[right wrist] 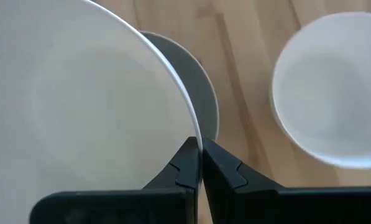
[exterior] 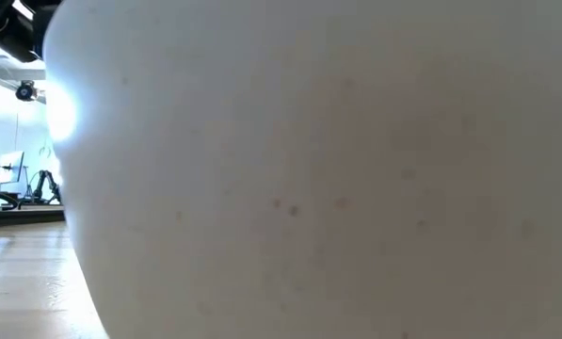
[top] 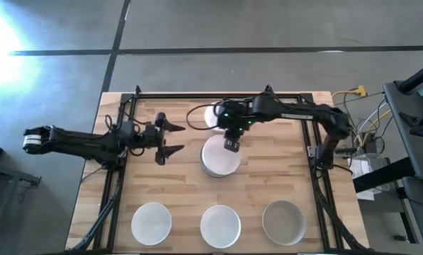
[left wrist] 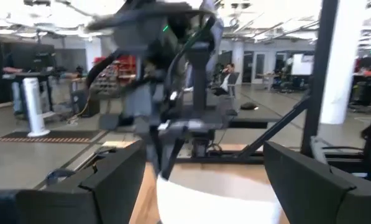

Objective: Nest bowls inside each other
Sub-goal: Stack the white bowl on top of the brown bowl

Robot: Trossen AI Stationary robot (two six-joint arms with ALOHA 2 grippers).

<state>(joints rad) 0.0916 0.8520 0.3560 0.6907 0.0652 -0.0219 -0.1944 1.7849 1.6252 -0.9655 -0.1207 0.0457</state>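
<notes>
- At mid-worktop, right hand (top: 230,145) is clenched on the rim of a white bowl (right wrist: 79,118); the right wrist view shows both fingers pinching the thin edge, one inside and one outside.
- Held bowl sits over or on the stack (top: 220,159) at centre; a grey bowl (right wrist: 201,93) shows just beneath its rim. Whether it is fully seated, cannot tell.
- Another white bowl (top: 214,116) lies just behind the stack, near the right arm.
- Left hand (top: 170,139) hovers to the left of the stack, fingers spread, holding nothing.
- Three single bowls stand in a row along the near edge: white (top: 151,222), white (top: 220,225), grey (top: 283,221), well apart from each other.
- Worktop (top: 168,185) is bare wood between the row and the stack.
- Handling, as judged: bowls look stiff, smooth, light; likely slippery and chip-prone. A rim pinch is the natural hold; lower level so it drops in without catching.
</notes>
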